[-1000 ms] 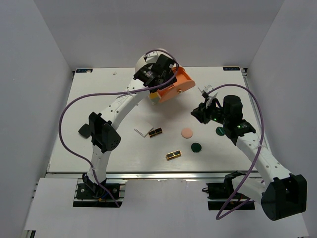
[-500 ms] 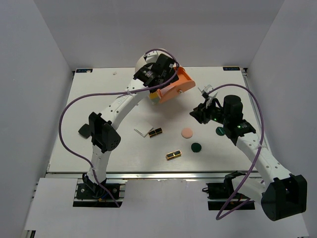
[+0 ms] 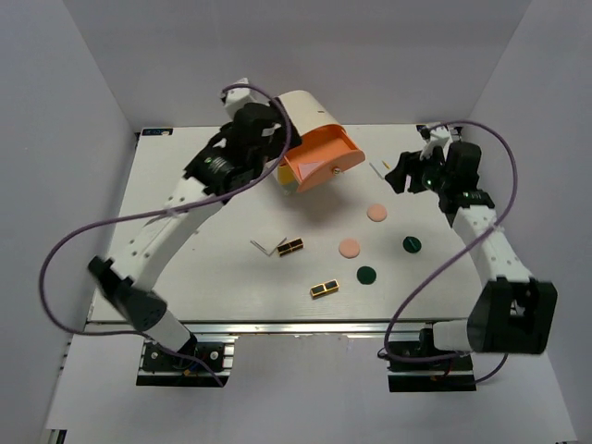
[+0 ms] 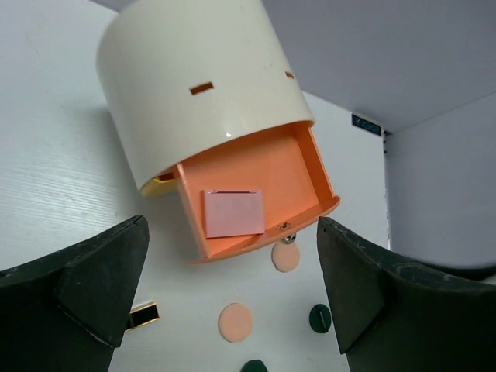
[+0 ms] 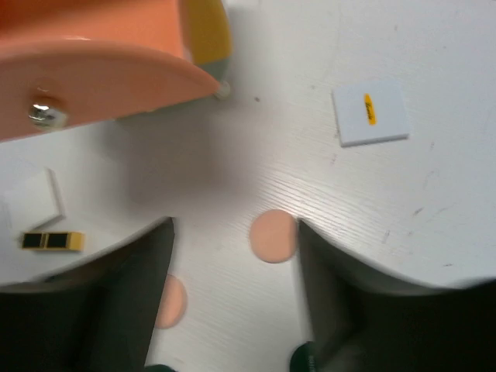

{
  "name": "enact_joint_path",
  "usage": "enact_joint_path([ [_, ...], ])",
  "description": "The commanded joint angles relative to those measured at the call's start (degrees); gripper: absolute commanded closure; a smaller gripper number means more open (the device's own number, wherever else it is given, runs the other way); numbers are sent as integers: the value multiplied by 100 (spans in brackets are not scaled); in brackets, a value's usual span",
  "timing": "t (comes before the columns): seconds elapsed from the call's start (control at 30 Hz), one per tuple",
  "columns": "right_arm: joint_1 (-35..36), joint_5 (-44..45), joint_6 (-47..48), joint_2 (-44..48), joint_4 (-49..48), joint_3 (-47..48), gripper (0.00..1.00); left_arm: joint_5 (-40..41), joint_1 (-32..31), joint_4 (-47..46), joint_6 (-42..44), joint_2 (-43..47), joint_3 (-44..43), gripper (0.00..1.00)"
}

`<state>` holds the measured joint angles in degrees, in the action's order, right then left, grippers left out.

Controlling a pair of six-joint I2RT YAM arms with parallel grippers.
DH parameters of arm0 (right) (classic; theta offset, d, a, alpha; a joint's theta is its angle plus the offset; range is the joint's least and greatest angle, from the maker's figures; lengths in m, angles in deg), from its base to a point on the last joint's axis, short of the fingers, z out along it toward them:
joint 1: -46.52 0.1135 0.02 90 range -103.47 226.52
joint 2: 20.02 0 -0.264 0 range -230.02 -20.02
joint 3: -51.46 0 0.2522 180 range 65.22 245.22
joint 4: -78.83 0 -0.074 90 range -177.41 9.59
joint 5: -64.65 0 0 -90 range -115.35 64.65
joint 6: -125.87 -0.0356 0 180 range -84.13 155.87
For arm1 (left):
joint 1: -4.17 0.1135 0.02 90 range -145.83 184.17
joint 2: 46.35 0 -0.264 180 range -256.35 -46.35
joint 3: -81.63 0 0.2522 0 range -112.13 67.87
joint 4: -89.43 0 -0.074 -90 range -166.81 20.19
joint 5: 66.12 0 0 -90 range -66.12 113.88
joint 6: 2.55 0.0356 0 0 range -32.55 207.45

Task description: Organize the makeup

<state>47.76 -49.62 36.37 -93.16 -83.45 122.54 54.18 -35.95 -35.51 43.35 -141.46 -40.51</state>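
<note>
The makeup lies spread over the white table point(image 3: 185, 185). Two peach discs point(image 3: 376, 212) point(image 3: 349, 248) and two dark green discs point(image 3: 412, 243) point(image 3: 367, 275) sit at mid-right. Black-and-gold palettes point(image 3: 290, 246) point(image 3: 324, 289) and a white angled card point(image 3: 266, 246) lie in the middle. A pink square pad point(image 4: 232, 211) rests in the open orange drawer point(image 4: 256, 186). My left gripper point(image 3: 274, 148) point(image 4: 232, 267) hangs open to the left of the drawer. My right gripper point(image 3: 400, 174) point(image 5: 235, 236) is open and empty over one peach disc point(image 5: 273, 235).
The cream cylinder point(image 3: 305, 106) stands at the back centre with its orange drawer point(image 3: 319, 157) pulled out to the front right. A white card with a yellow mark point(image 5: 370, 112) lies right of the drawer. White walls close in the table on three sides.
The right gripper opened and drew back to the back right, and a second peach disc now lies on the table. The left gripper opened fully and pulled back left of the drawer.
</note>
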Motion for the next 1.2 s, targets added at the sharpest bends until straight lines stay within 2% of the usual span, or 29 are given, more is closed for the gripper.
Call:
enact_joint_path([
  [0.0, 17, 370, 703, -1117, 542, 656, 23, 178, 223, -342, 358, 1131, 1009, 2],
  [0.03, 26, 440, 846, -1454, 587, 1128, 14, 82, 293, -350, 358, 1326, 1568, 2],
  [0.07, 35, 641, 926, -1788, 683, 1437, 11, 11, 338, -351, 323, 1529, 1852, 2],
  [0.1, 35, 791, 1127, -2531, 1041, 1805, 11, 11, 425, -333, 253, 1905, 2116, 2],
  [0.13, 43, 993, 1198, -2930, 1245, 2218, 11, -33, 478, -359, 200, 2100, 2380, 2],
  [0.17, 61, 1386, 1208, -3282, 1403, 3031, 11, -120, 522, -403, 174, 2276, 2879, 2],
  [0.2, 61, 1538, 1251, -3955, 1527, 3431, 11, -121, 618, -386, 86, 2582, 3110, 2],
  [0.23, 61, 1774, 1339, -4258, 1763, 3783, 11, -165, 671, -377, -71, 2724, 3330, 2],
  [0.27, 52, 1733, 1479, -4696, 1818, 4335, 11, -270, 724, -377, -134, 2848, 3750, 2],
  [0.37, 61, 1566, 2006, -5304, 1765, 4944, 11, -411, 874, -403, -529, 3243, 4462, 2],
  [0.5, 61, 1364, 2341, -6166, 2090, 5859, 11, -517, 962, -395, -959, 3525, 5009, 2],
  [0.7, 131, 1109, 2385, -6537, 2117, 6291, 11, -666, 1111, -307, -996, 3386, 5090, 2],
  [1.17, 184, 1267, 2280, -6572, 2170, 5747, 11, -763, 1208, -263, -890, 3148, 5063, 2],
])
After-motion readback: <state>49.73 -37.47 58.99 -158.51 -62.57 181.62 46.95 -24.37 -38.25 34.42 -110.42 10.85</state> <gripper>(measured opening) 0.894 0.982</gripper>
